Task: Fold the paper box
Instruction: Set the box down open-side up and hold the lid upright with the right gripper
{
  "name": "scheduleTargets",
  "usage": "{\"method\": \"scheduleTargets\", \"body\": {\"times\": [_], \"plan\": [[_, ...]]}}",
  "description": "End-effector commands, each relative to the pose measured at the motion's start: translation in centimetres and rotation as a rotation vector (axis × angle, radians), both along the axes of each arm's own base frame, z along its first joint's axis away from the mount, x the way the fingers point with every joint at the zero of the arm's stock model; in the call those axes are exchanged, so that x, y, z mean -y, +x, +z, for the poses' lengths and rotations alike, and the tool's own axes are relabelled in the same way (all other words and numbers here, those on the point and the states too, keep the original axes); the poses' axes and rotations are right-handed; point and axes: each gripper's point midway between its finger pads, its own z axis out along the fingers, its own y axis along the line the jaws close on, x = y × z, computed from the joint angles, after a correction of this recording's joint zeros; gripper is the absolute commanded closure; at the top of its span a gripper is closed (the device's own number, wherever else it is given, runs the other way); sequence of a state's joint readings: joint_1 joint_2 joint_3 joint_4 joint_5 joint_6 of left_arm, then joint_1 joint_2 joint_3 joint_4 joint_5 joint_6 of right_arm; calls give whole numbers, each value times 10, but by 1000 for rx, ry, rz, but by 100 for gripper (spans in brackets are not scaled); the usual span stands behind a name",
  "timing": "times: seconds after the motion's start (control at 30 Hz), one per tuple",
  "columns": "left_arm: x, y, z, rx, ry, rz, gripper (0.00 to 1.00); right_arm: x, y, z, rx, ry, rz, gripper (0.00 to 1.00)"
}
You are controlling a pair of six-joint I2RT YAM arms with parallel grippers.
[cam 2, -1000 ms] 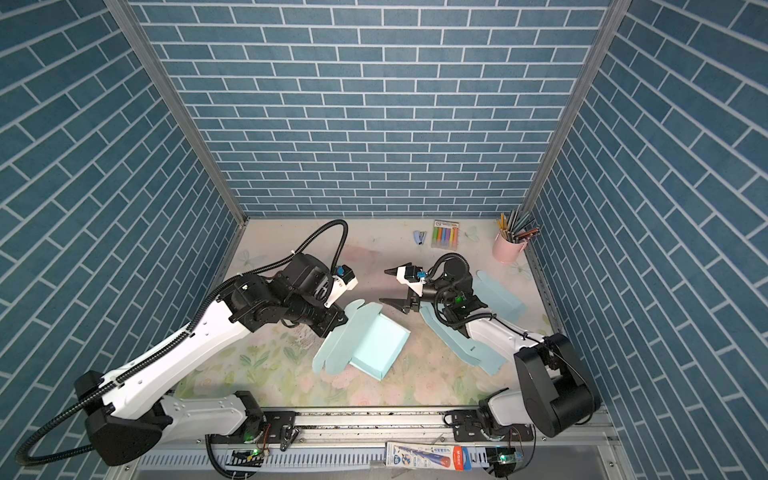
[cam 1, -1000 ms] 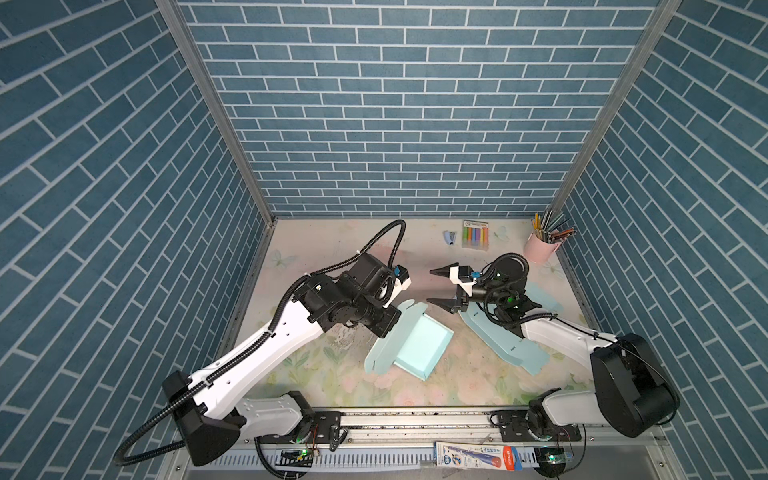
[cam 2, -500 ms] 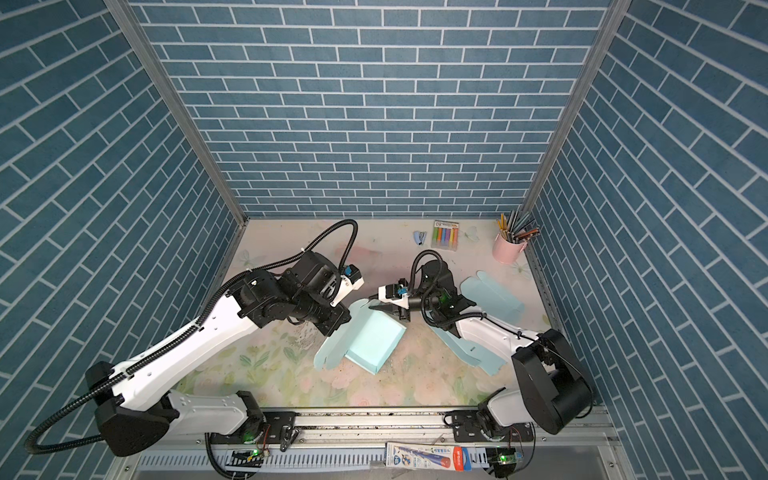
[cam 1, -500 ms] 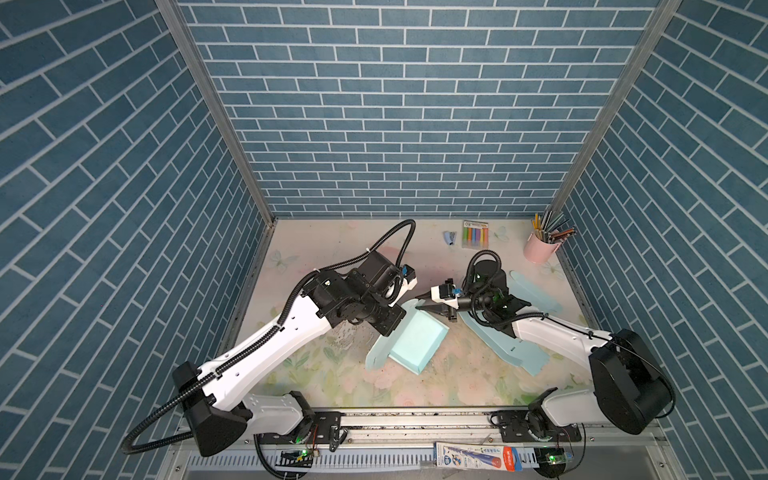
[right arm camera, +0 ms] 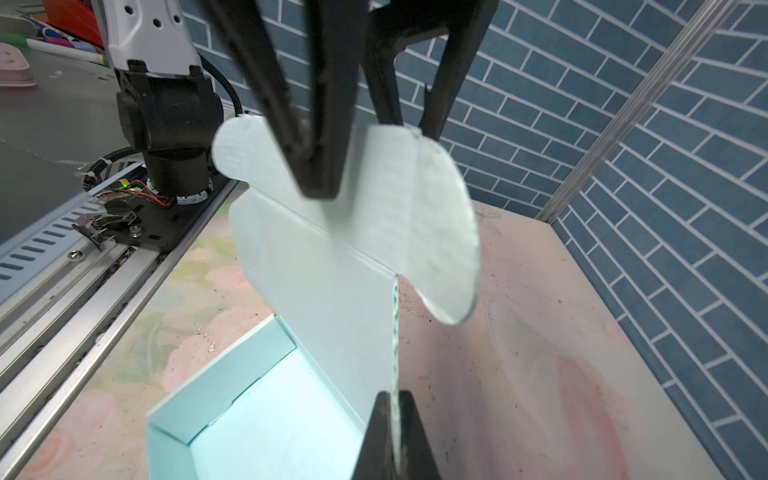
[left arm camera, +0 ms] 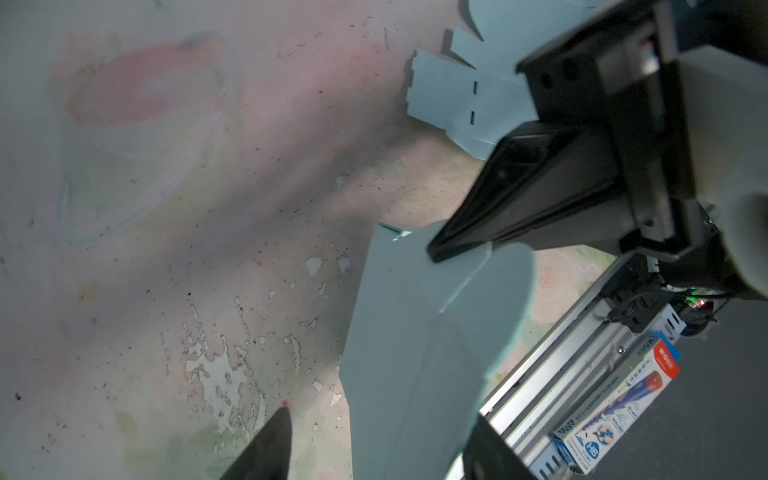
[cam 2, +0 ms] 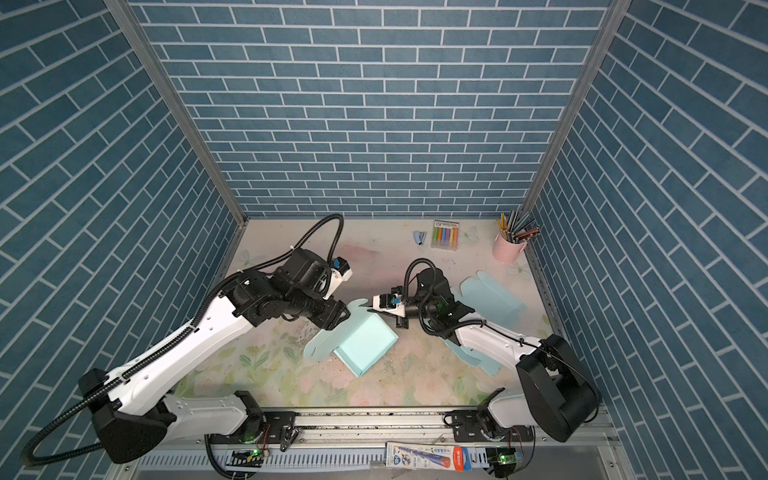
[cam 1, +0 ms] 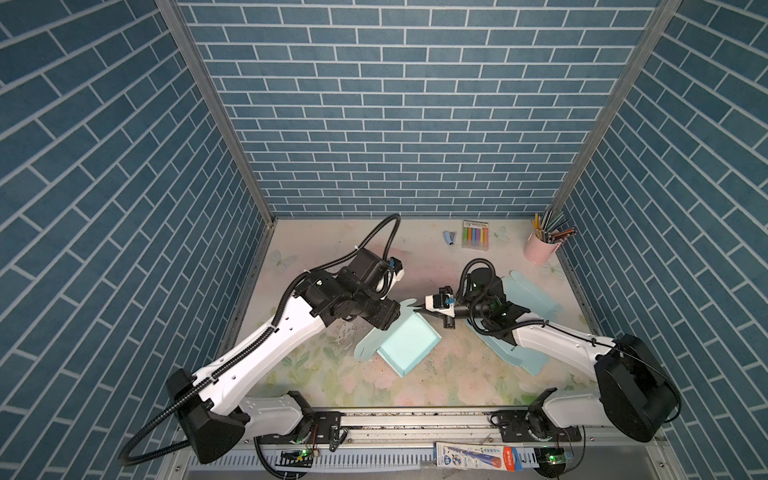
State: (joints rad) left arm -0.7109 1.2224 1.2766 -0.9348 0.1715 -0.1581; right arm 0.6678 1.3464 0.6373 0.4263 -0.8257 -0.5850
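The box (cam 1: 409, 347) sits open on the table (cam 1: 415, 386), just below both claws, with its lid (right arm camera: 332, 266) standing up. The right claw (right arm camera: 392, 401) is clenched on the lid's edge, grasping it. The left claw (left arm camera: 380, 415) is released, its fingers (left arm camera: 270, 444) spread either side of the lid. Flat blanks (cam 1: 534, 293) lie behind the right claw.

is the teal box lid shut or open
Open. The lid stands up off the box, whose inside shows; the right gripper pinches the lid's edge.
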Motion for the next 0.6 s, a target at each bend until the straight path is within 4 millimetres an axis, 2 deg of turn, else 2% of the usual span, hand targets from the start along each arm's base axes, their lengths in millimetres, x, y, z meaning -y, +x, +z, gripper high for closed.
{"method": "scheduleTargets", "body": {"times": [0.0,0.07,0.17,0.3,0.43,0.57], "plan": [[-11,15,27,98,-222,102,19,8,1,-3,-29,26,-82,100],[-22,19,35,169,-327,171,12,13,1,-12,-67,25,-118,100],[-40,24,31,250,-482,298,12,21,6,-20,-149,47,-174,100],[-53,21,3,289,-673,418,12,34,14,-25,-181,72,-216,100],[-56,15,-22,287,-759,446,12,44,22,-25,-172,81,-253,100],[-48,9,-43,251,-801,409,12,50,28,-30,-186,72,-280,100]]}}
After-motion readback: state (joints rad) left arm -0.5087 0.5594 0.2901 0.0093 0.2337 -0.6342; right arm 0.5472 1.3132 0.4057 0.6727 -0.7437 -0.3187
